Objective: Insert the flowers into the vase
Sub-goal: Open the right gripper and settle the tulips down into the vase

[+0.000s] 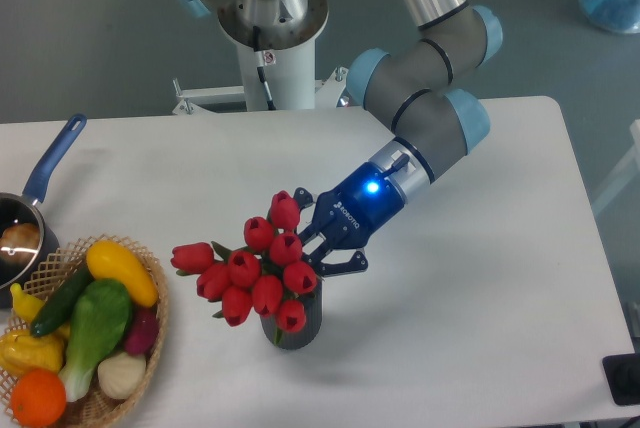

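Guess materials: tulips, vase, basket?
Flowers: likely plastic or fabric, judging by uniform, matte red buds. Vase: dark grey, dull sheen, maybe plastic or ceramic; cannot tell which. Basket: woven wicker, tan open weave visible.

Bright, even light; soft shadows; sharp focus throughout

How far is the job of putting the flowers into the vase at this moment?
Mostly done: the flowers stand with their stems down in the vase, buds leaning toward the basket. In hand: the claw is right beside the bunch, behind the buds; whether it grips the stems is hidden. Left: likely letting go and backing the arm away without tipping the vase.
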`<state>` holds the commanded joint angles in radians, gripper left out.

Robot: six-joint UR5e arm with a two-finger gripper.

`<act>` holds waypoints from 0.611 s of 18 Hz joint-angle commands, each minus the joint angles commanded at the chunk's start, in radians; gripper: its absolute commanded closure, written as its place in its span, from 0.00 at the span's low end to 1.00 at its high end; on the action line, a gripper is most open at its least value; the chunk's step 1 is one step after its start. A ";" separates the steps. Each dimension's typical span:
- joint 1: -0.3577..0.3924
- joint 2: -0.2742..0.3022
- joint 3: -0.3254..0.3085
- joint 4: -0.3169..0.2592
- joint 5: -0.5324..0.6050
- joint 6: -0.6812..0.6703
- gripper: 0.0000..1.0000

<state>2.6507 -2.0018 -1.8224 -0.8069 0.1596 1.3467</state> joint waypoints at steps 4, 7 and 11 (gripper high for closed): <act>0.000 -0.023 -0.015 0.000 -0.046 0.068 0.74; 0.000 -0.028 -0.018 0.000 -0.054 0.074 0.74; 0.000 -0.028 -0.021 0.000 -0.054 0.088 0.74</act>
<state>2.6507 -2.0295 -1.8438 -0.8069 0.1058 1.4342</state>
